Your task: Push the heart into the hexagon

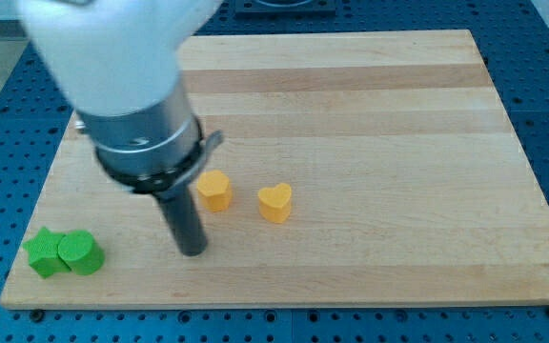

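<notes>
A yellow heart (275,202) lies on the wooden board, a little left of centre in the lower half. A yellow hexagon (214,190) lies just to its left, with a small gap between them. My tip (193,252) rests on the board below and slightly left of the hexagon, apart from it, and well left of the heart. The rod's upper part and the arm's grey and white body (141,105) cover the board's upper left.
Two green blocks stand touching near the board's lower left corner: a star-like one (42,253) and a rounder one (81,252). The board's edge (284,303) runs along the view's bottom, with a blue perforated table around it.
</notes>
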Controlling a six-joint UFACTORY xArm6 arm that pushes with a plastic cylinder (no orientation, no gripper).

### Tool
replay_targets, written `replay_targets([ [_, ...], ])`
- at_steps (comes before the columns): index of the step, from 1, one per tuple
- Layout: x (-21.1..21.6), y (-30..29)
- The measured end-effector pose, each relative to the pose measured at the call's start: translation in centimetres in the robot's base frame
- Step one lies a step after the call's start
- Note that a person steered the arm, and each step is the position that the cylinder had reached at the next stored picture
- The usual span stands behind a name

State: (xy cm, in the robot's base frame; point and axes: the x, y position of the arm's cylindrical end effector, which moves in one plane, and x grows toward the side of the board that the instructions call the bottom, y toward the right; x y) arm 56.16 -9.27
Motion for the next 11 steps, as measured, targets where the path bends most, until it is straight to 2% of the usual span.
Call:
replay_targets([
  [3, -4.7, 11.2],
  [4, -7.3, 13.2],
  [5, -9.5, 13.3],
  [8, -10.2, 13.3],
  [11, -9.7, 5.2],
])
